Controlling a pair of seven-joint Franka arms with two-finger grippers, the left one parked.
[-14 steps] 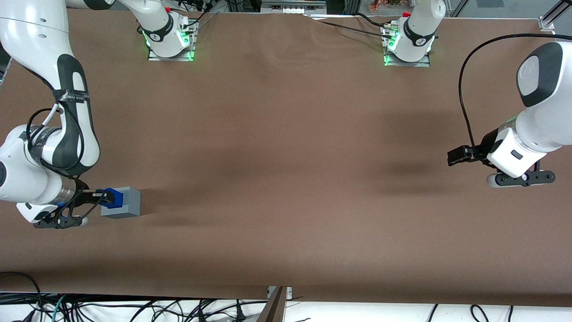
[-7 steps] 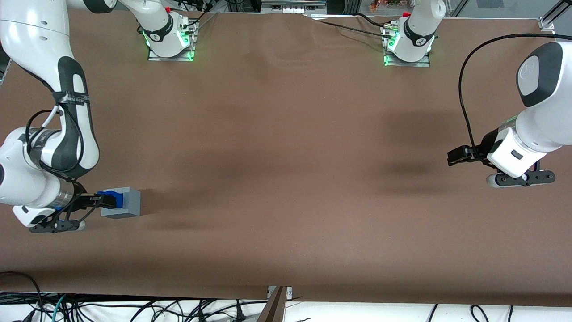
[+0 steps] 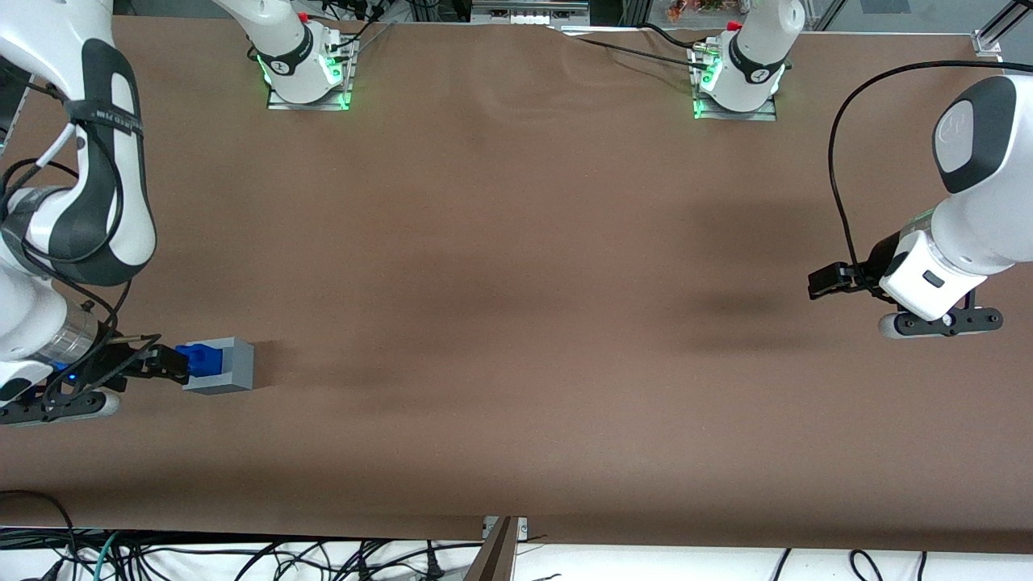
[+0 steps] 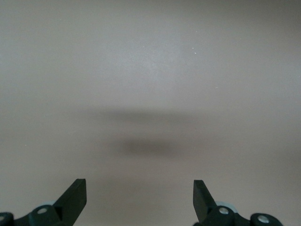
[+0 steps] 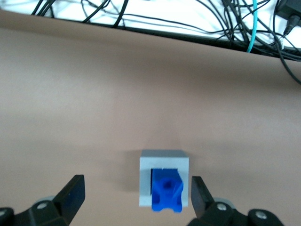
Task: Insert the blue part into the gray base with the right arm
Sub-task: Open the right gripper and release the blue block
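The gray base (image 3: 232, 365) stands on the brown table toward the working arm's end, its socket facing my right arm (image 3: 89, 202). The blue part (image 3: 199, 359) sits in that socket and sticks out of it toward the arm. My gripper (image 3: 165, 363) hovers open well above the blue part, holding nothing. In the right wrist view the blue part (image 5: 167, 190) fills the recess of the gray base (image 5: 162, 159), set toward one side of it. There the gripper (image 5: 136, 188) has its fingers spread wide, one finger beside the base, the other well clear of it.
Two arm mounts with green lights (image 3: 307, 73) (image 3: 734, 77) stand at the table's edge farthest from the front camera. Loose cables (image 5: 188, 19) (image 3: 242, 557) lie off the table's edge nearest that camera.
The gripper, shut on the blue part a second ago, has opened and risen well up off it. The blue part stays in the base's socket.
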